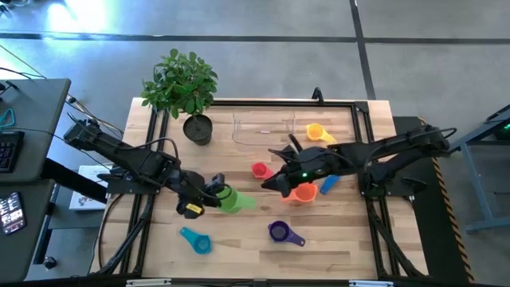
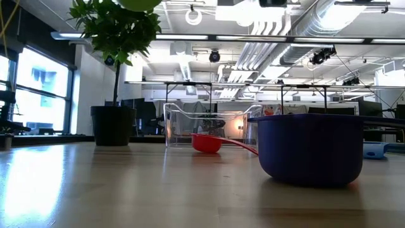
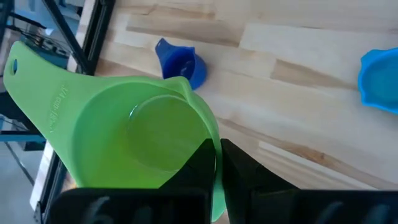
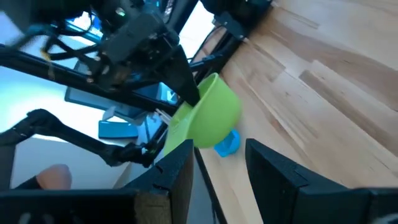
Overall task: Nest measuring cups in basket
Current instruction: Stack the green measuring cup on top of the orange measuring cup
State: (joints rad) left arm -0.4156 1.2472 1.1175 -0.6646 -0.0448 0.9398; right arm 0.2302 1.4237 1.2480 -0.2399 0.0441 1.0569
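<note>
My left gripper is shut on a green measuring cup and holds it above the table's left middle; the cup's flat handle points away from the fingers. My right gripper hovers at the table's middle, open, with nothing between its fingers, and faces the green cup. An orange cup shows under the right gripper's body. The clear basket stands at the far middle. Red, yellow, blue, teal and purple cups lie on the wood. My left gripper pinches the green cup's bowl wall at the rim, on the side away from the handle. One finger is inside the bowl and the other outside. The cup hangs tilted below the gripper, lifted clear of the table.
A potted plant stands at the far left beside the basket. A black frame rail runs around the tabletop. In the low view the purple cup fills the foreground, and the red cup lies before the basket.
</note>
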